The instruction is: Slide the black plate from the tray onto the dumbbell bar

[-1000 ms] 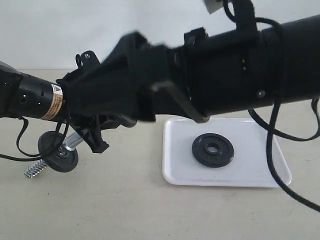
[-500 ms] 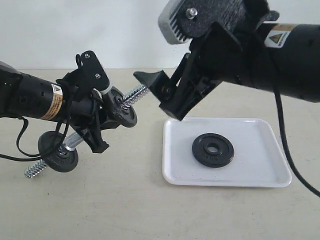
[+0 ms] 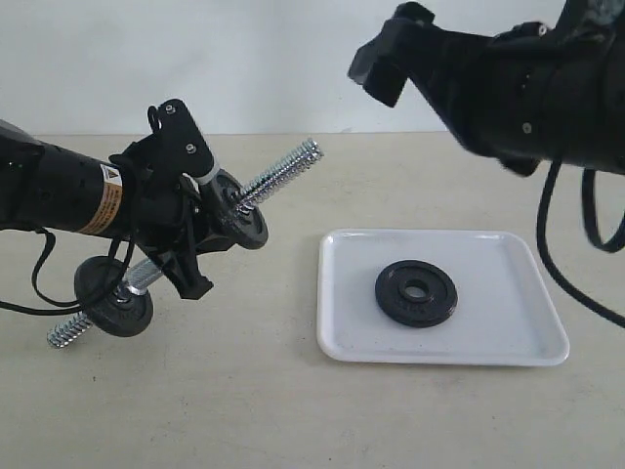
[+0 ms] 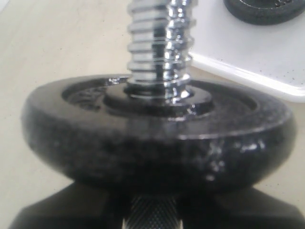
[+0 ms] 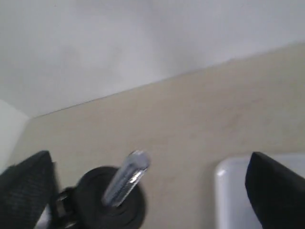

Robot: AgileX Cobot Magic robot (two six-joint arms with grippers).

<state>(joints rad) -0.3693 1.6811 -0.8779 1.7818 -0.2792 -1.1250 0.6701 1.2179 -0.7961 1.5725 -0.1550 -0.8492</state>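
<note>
The left claw [image 3: 186, 220] holds the dumbbell bar [image 3: 278, 176] by its middle, tilted up with one end free; the black plate [image 3: 416, 293] lies flat in the tray [image 3: 508, 342] on the surface [image 3: 244, 410], well apart from the bar; the right claw [image 5: 151, 188] hangs high, wide and empty. The plate is thin and lies flat, so it could slip out of a grab; its small hole could miss the bar's tip and bump it.

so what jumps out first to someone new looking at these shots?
The left gripper holds the dumbbell bar tilted, its bare threaded end pointing up toward the tray side. The black plate lies flat in the middle of the white tray, untouched. The right gripper hangs open, raised high on the right.
</note>
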